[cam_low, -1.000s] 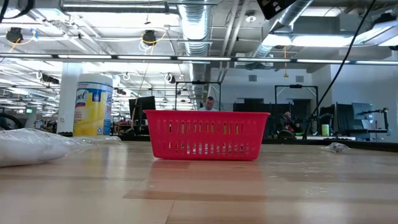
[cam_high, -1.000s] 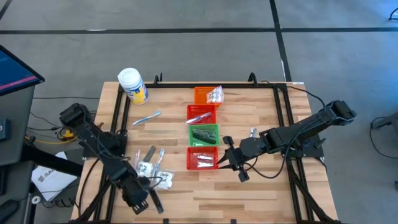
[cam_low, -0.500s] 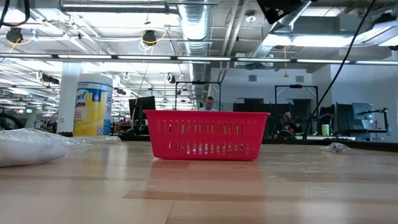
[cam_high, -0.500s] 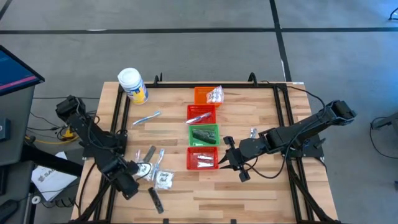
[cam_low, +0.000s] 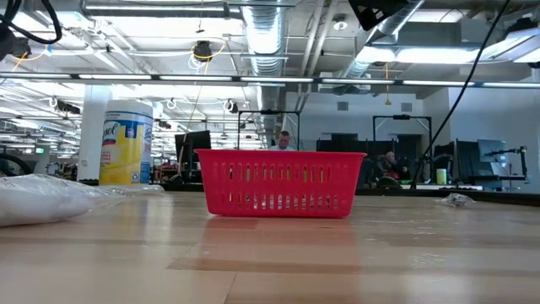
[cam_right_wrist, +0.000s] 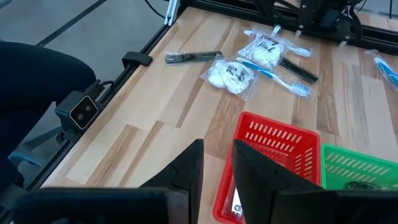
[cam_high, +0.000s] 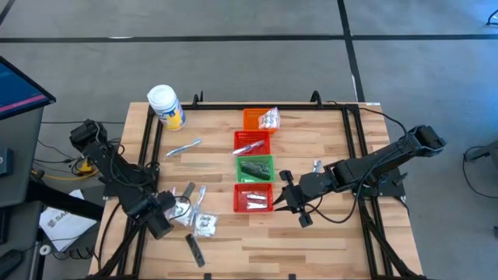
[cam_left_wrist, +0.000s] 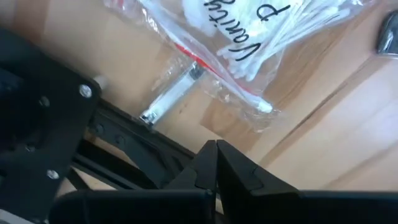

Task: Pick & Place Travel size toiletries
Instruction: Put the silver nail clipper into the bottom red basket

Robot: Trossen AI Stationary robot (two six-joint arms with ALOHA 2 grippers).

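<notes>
The desk (cam_high: 327,144) is pale wood planking in a black metal frame. Four small mesh baskets stand in a row along its middle: an orange basket (cam_high: 255,119) with a crinkled clear sachet on its rim, a red basket (cam_high: 252,143) holding slim toothbrushes, a green basket (cam_high: 255,168) with dark items, and a nearer red basket (cam_high: 254,197) with silvery pieces. More toiletries (cam_high: 196,219) lie loose near the left edge: clear sachets of white swabs (cam_left_wrist: 249,37), a toothbrush and a dark flat strip (cam_high: 194,250). The left gripper (cam_high: 165,210) sits just beside them, jaws pressed together, empty. The right gripper (cam_high: 282,197) hangs beside the nearer red basket, jaws slightly spread, holding nothing visible.
</notes>
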